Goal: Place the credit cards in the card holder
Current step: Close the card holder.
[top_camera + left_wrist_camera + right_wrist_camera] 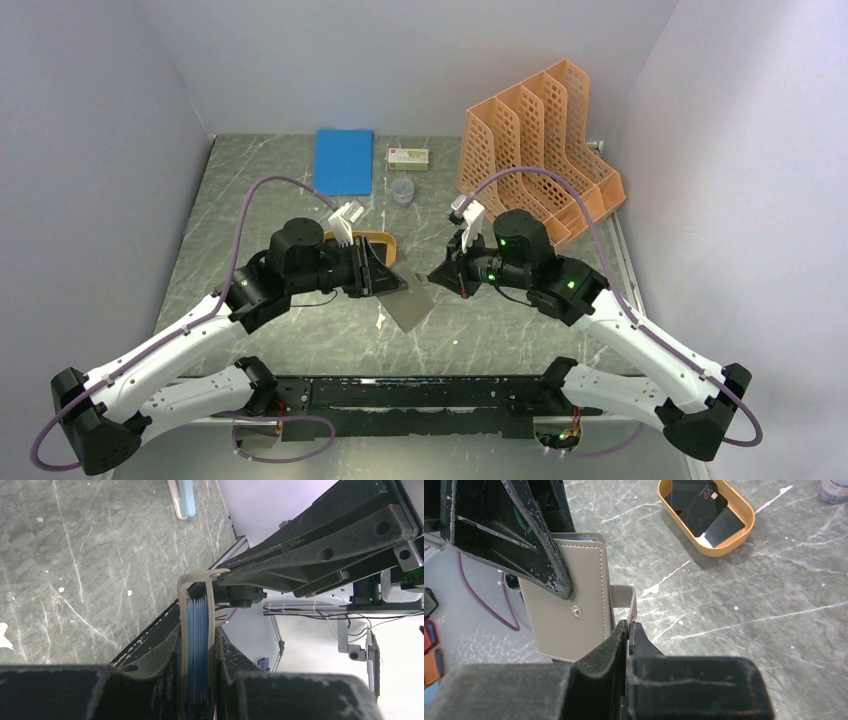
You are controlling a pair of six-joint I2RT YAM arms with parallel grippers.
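The dark marbled table [300,190] fills the middle of the top view. At its upper right stands an orange perforated file rack [540,140]. A flat blue notebook [343,160] lies at the upper centre.

The two arms meet in the centre of the frame. The left gripper [197,645] is clamped across the card holder [410,305], one finger against each face. It holds the holder up off the table, between the two grippers. In the left wrist view the holder is seen edge-on at the centre, with blue pleated pockets between its grey-brown covers.

The right gripper [629,630] has its fingers pressed together at the lower centre of its own view. They pinch the end of the holder's grey strap [624,597], which runs out from the cover just left of them.

An orange oval tray [719,550] sits on the table at the upper right of the right wrist view, well apart from the holder. The credit cards [699,505] lie in it, black and overlapping, one with gold lettering.

In the top view a small pale box [408,157] lies just right of the notebook, and a small clear cup [402,190] stands just below the box. A metal snap stud [576,611] shows on the holder's cover.
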